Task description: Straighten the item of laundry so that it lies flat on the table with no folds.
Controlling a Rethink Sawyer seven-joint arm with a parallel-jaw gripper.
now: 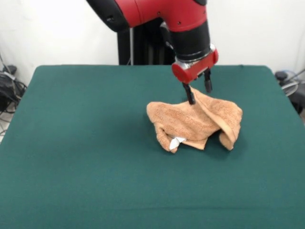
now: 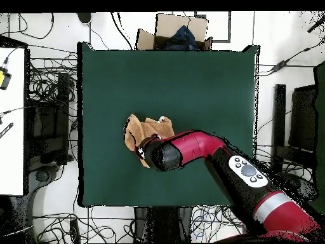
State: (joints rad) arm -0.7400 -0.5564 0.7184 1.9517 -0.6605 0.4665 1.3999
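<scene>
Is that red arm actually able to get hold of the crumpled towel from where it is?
Probably yes. The gripper is open right at the towel, at its top fold, with nothing between them on the table.

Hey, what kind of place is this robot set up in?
Probably a robotics lab: a red robot arm works over a green-topped table holding a crumpled towel, with tangled cables across the floor and a cardboard box nearby.
</scene>
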